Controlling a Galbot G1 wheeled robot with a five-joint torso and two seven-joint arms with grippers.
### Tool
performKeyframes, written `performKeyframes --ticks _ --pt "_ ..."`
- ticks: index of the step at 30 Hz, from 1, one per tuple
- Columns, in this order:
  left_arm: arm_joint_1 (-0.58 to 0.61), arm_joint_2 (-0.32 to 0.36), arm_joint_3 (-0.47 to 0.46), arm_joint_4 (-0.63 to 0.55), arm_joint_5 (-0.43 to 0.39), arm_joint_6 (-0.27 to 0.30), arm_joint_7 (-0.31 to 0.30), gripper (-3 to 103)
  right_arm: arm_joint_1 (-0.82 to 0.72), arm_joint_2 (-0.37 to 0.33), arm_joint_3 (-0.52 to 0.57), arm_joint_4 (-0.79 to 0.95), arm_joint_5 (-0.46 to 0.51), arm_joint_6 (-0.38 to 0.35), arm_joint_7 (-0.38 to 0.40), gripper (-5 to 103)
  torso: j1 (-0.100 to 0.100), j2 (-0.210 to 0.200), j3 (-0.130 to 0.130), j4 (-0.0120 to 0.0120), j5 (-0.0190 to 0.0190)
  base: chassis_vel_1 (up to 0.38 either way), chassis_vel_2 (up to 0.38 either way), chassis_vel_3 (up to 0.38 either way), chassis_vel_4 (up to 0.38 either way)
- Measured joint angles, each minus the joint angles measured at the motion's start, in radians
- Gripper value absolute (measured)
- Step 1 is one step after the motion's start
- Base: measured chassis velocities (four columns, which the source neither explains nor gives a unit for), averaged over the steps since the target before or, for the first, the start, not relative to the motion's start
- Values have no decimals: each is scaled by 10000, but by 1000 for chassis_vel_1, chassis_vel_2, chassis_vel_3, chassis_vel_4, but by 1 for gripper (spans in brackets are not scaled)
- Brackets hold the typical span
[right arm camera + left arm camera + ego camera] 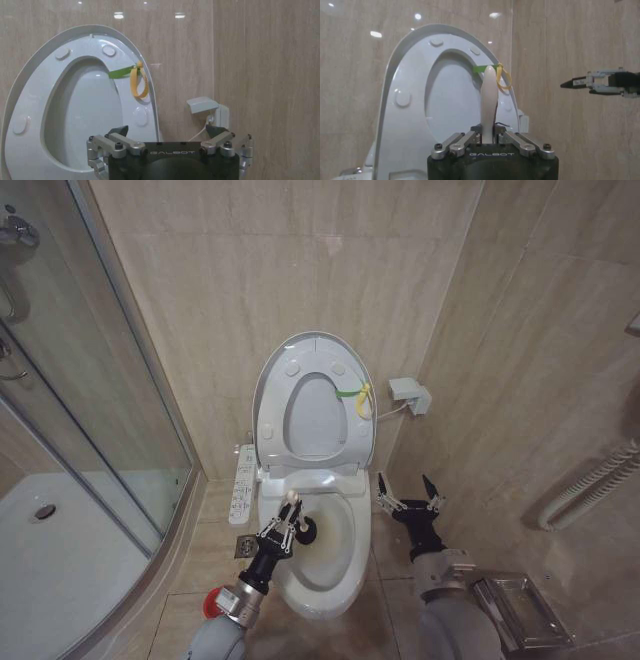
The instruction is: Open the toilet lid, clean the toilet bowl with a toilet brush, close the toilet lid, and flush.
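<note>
The toilet lid (312,420) stands raised against the back wall with the seat ring in front of it and a yellow-green strap (352,393) at its edge. Below it lies the toilet bowl (345,575), stained yellow-brown inside. My left gripper (283,526) hovers over the bowl's left rim, shut on the toilet brush's white handle (489,97); the brush's dark head (318,530) hangs inside the bowl. On the floor by my left arm sits the red holder (212,604). My right gripper (408,498) stands open and holds nothing, just right of the bowl, also seen as right gripper (167,132).
A glass shower screen (100,390) and a white shower tray (70,570) take up the left. The button panel (241,485) hangs on the bowl's left side. A wall box (410,395), a white ribbed hose (590,485) and a metal tray (520,610) lie to the right.
</note>
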Motion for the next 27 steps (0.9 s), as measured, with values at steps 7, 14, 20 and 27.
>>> performKeyframes --ticks 7,14,20,27 --pt "-435 32 201 487 -60 -130 142 15 0 0 0 0 0 0 0 100 0 0 0 1 1 0 0 0 0" --pt "-1550 -409 886 1758 -220 -466 245 15 0 0 0 0 0 0 0 100 0 0 0 -2 0 0 0 0 0" --pt "-1626 -449 1017 1610 -247 -372 193 15 0 0 0 0 0 0 0 100 1 0 1 -1 0 0 0 0 0" --pt "-308 -263 292 124 271 -119 -54 15 0 0 1 0 0 0 0 100 0 0 0 2 0 0 0 0 0"
